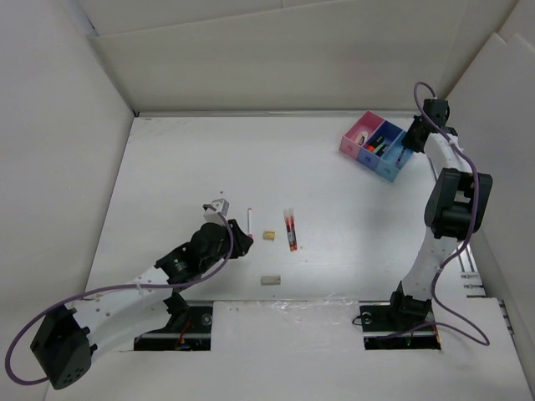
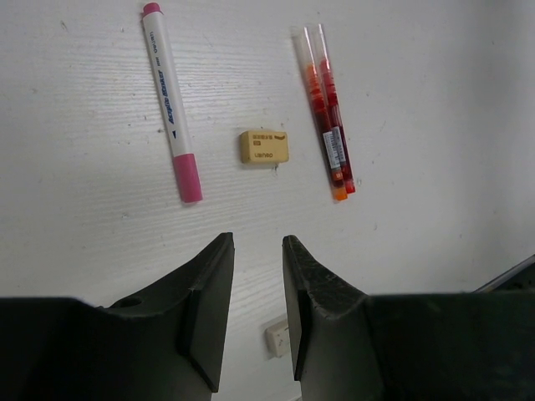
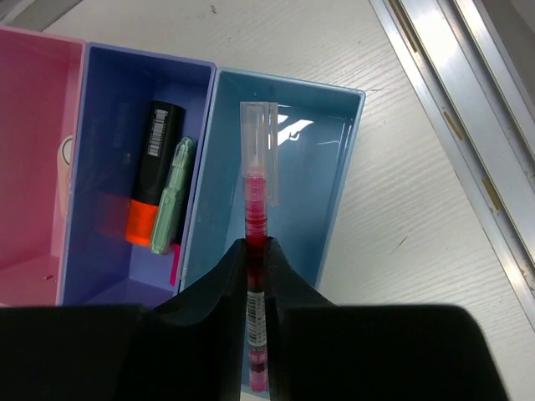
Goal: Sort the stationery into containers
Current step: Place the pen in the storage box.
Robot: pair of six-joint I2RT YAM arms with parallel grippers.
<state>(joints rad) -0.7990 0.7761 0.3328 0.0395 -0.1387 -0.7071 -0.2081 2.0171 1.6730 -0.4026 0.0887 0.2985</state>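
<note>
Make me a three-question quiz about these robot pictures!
1. Over which bin is the right hand's thin red clear-capped pen? A pink B dark blue C light blue
2. How many red pens lie beside the yellowish eraser block? A one B two C four
3. The left hand is: A open B shut on an eraser C shut on a marker
Answers: 1C, the light blue plastic bin lies under the pen; 2B, a pair lies side by side; 3A, its jaws stand apart, holding nothing.

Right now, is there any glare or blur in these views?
Right wrist: white glare on the floor of the light blue bin, and the pen is in focus. Left wrist: crisp, with readable print on the eraser. Top external: even light, faint shadows.
</note>
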